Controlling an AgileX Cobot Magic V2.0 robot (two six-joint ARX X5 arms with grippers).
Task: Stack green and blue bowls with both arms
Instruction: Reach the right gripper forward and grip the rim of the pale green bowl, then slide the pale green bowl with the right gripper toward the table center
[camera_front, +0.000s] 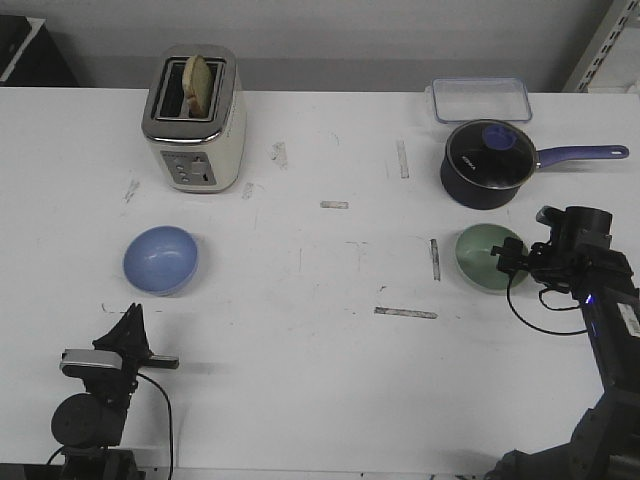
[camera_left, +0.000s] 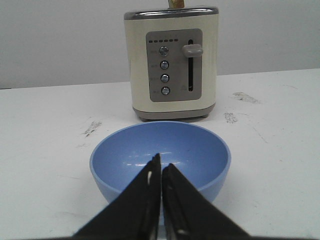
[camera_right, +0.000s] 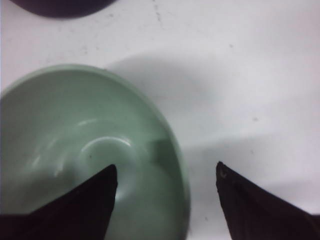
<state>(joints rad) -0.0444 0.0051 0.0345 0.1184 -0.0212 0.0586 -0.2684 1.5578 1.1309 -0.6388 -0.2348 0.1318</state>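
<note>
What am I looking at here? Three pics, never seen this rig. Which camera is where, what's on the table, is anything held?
Two black robot arms work at a white table. The wide picture looks forward over it; the other two come from cameras on each wrist.

On the table: a cream toaster, a dark navy saucepan with glass lid, a clear plastic container, a light blue round bowl and a pale green round bowl.

The left tool is shut, empty, short of the blue bowl. The right tool is open, straddling the green bowl's rim. Nothing is held.

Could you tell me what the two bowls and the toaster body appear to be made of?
Blue bowl: smooth, glossy, soft highlights inside; plastic or glazed ceramic, can't tell which.
Green bowl: the same glossy look, a ring-shaped sheen at the bottom.
Toaster: cream glossy shell, brushed metal top and control panel.
</note>
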